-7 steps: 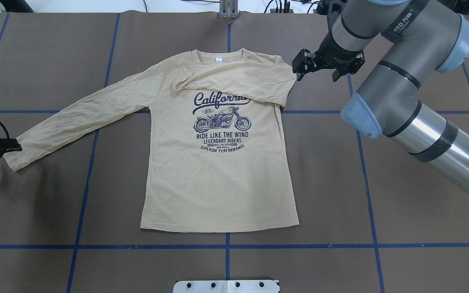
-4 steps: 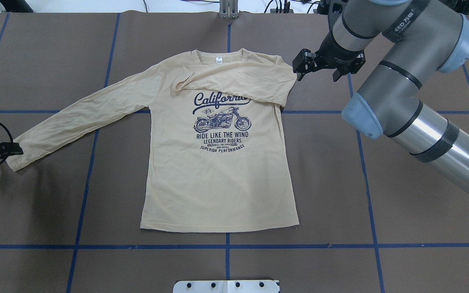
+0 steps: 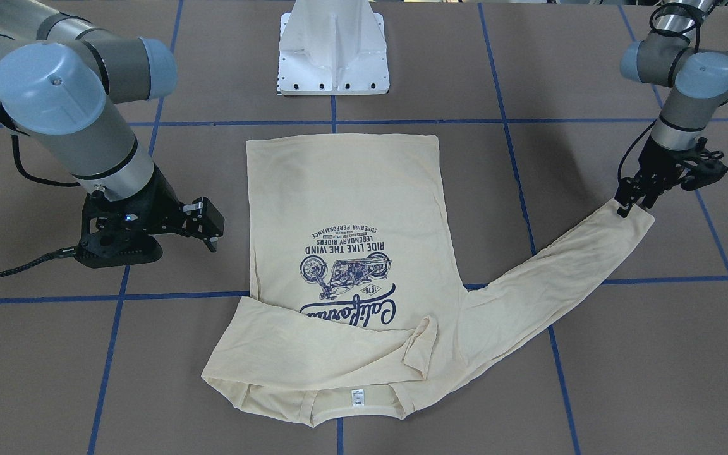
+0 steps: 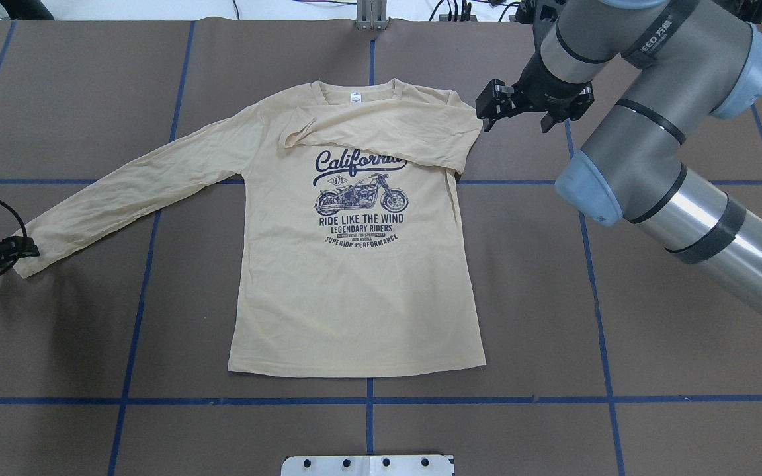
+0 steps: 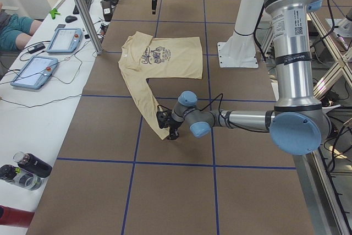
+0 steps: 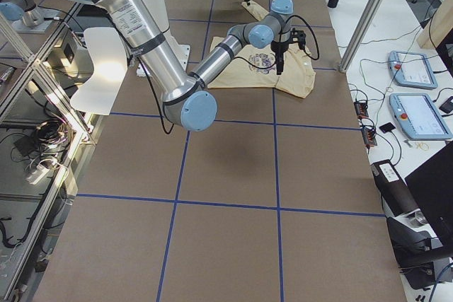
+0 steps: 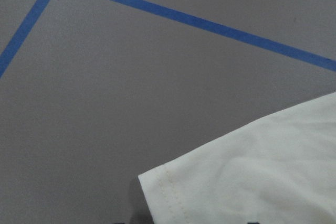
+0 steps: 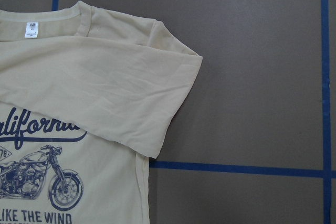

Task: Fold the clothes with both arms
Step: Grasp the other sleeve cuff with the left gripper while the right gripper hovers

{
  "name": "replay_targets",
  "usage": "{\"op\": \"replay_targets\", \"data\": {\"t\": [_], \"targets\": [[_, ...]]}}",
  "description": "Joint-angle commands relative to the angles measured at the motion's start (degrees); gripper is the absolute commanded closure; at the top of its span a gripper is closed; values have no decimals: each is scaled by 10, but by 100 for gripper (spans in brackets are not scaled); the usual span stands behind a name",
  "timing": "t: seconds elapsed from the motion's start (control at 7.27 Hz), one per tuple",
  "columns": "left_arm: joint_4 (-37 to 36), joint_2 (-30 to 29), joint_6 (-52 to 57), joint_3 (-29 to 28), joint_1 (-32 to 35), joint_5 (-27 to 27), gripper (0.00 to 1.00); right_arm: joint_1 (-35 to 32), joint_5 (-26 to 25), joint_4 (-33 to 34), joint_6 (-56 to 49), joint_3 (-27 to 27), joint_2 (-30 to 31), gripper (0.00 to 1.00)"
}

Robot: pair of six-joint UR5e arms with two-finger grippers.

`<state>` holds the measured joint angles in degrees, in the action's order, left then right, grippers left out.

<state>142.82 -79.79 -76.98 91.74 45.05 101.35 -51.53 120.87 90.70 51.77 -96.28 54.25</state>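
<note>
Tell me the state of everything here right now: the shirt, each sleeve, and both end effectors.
T-shirt, lying flat, print up.
Right-side sleeve, folded across the chest.
Left-side sleeve, stretched out straight.
Right end effector, open, empty, beside the folded shoulder.
Left end effector, at the outstretched cuff; open or shut unclear.

Def a robotics lab, not a home. Big brown table [image 4: 57, 330] w/ blue tape grid [image 4: 368, 400], two industrial arms [image 4: 652, 132] by a white pedestal [image 3: 333, 47]. Teach pendants [image 5: 65, 39] on the side bench [image 5: 33, 103], alu frame posts [image 5: 82, 9], loose cables [image 6: 42, 139] under the rig at lower left.
</note>
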Motion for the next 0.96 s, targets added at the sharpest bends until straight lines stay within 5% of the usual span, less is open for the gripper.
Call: {"op": "replay_targets", "data": {"t": [0.0,0.41,0.82], "targets": [[0,0,0,2,0,0,100,-1,1,0,0,-1,1,1],[-4,1,0,22,1,20,100,-3,2,1,-1,-15,16,1],[-5,2,-1,51,11,97,100,-3,4,0,-1,-19,24,1]]}}
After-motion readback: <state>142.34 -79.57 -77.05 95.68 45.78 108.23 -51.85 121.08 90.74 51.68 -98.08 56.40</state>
